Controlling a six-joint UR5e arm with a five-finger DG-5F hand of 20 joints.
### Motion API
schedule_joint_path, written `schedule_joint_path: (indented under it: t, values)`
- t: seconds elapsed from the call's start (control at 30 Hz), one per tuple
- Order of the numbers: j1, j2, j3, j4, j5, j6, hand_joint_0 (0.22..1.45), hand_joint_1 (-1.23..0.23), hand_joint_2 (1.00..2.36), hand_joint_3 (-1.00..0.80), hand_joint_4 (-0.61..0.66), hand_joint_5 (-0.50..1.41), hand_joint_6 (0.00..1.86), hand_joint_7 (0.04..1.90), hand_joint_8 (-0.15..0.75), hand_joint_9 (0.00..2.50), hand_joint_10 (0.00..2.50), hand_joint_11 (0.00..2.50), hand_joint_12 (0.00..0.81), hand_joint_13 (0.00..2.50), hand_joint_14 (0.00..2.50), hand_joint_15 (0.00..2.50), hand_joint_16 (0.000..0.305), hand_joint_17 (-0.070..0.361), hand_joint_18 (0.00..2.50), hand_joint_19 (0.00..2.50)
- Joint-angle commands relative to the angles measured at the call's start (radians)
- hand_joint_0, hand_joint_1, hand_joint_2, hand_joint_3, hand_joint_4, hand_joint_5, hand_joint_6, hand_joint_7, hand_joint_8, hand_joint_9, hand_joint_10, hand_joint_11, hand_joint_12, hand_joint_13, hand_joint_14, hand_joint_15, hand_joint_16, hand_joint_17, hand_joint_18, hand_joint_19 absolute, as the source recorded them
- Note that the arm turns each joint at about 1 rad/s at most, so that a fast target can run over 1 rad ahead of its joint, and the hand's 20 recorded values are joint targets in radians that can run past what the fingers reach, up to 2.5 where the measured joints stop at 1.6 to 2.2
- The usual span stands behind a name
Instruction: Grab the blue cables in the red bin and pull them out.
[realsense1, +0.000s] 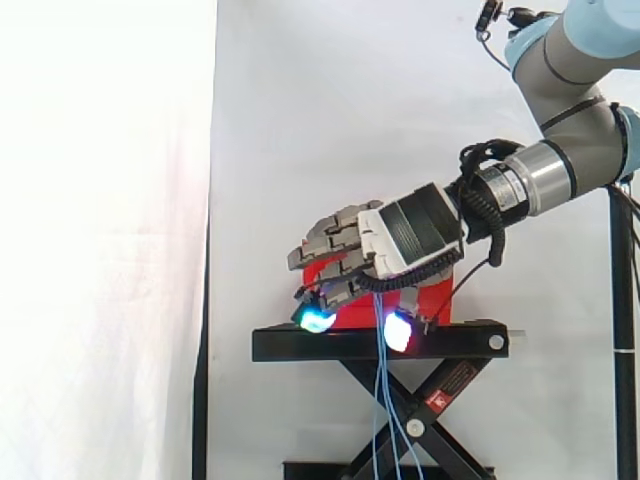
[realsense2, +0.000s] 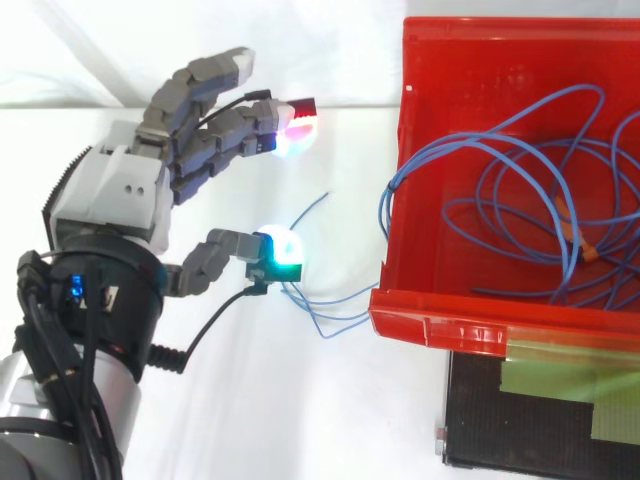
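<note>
Hand (realsense2: 115, 195) at the left of the top view, outside the red bin (realsense2: 440, 325) and level with its left wall; in the side view, at centre frame, low in front of the bin and just above the black stand (realsense1: 280, 343). Fingers (realsense2: 200, 82) stretched toward the upper middle, thumb (realsense2: 215, 255) held well apart below them, glowing pads spread, clamped on nothing. Blue cables (realsense2: 392, 188) mostly coiled inside the bin at the right of the top view, with a few strands led over the left wall and looped down outside it, just beside the thumb pad; touching it or not, cannot tell. In the side view, blue cables (realsense1: 383, 400) hanging straight down past the stand toward the bottom of the frame, between the two glowing pads. Probably posed so for a pinch: spread wide to take the loose strands into the gap, and placed outside the wall for easier reach than down among the coils. Judged early in the task, with nearly all the cable lying in the bin. Next, likely a closing of thumb against fingers on the hanging strands, then a pull leftward away from the bin. Risk of thin strands slipping between thick pads, or of coils snagging on the wall and dragging the bin along.
</note>
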Motion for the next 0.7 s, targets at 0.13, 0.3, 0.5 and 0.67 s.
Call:
schedule_joint_path:
  t: [0.13,0.3,0.5,0.67]
  values:
    - [-0.014,0.0,-0.009,0.002,-0.016,-0.106,0.77,-0.76,1.0,-1.0,0.32,0.74,0.01,0.58,0.278,0.69,0.02,0.52,0.323,0.35,0.02,0.43,0.043,0.097,0.33,0.65]
    - [-0.025,0.0,-0.024,0.003,-0.014,-0.117,0.77,-0.75,1.0,-1.0,0.33,0.74,0.01,0.58,0.281,0.69,0.02,0.51,0.324,0.35,0.01,0.43,0.043,0.097,0.33,0.65]
    - [-0.034,0.0,-0.03,-0.006,-0.013,-0.106,0.77,-0.75,1.0,-1.0,0.33,0.74,0.01,0.59,0.28,0.69,0.02,0.52,0.323,0.35,0.01,0.44,0.043,0.096,0.33,0.65]
    - [-0.045,0.0,-0.032,-0.035,-0.016,-0.088,0.77,-0.75,1.0,-1.0,0.33,0.75,0.01,0.58,0.281,0.69,0.02,0.52,0.324,0.35,0.01,0.44,0.043,0.097,0.33,0.66]
